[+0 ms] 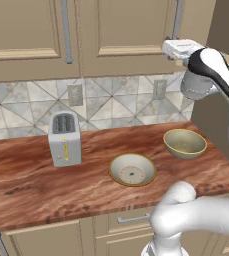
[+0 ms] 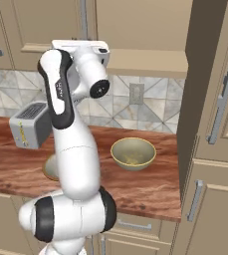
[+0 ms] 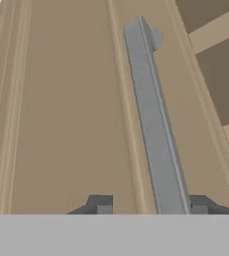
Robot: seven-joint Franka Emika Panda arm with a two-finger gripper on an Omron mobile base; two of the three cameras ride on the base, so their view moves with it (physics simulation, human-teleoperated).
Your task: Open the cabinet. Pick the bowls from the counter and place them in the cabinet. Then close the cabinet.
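cabinet (image 1: 126,30) fills the top of the frame, doors shut | counter (image 1: 31,185) reddish wood across the middle | toaster (image 1: 65,138) at left | bowls: shallow (image 1: 132,169) centre, deep (image 1: 185,143) right | gripper (image 3: 148,206) spread, handle (image 3: 153,125) between its tips

Bystanders along the back wall and below the worktop

A grey two-slot toaster (image 1: 65,138) stands upright toward the back left of the worktop, close to the wall, its slots facing up and small yellow marks on its front. Behind it runs a backsplash (image 1: 111,102) of pale grey-and-cream diamond tiles carrying two beige wall outlets (image 1: 75,95), one above the toaster, one further right. Beneath the front edge sit beige drawer fronts (image 1: 131,225) with short grey bar pulls. A tall beige cabinet column (image 2: 220,149) closes the right end.
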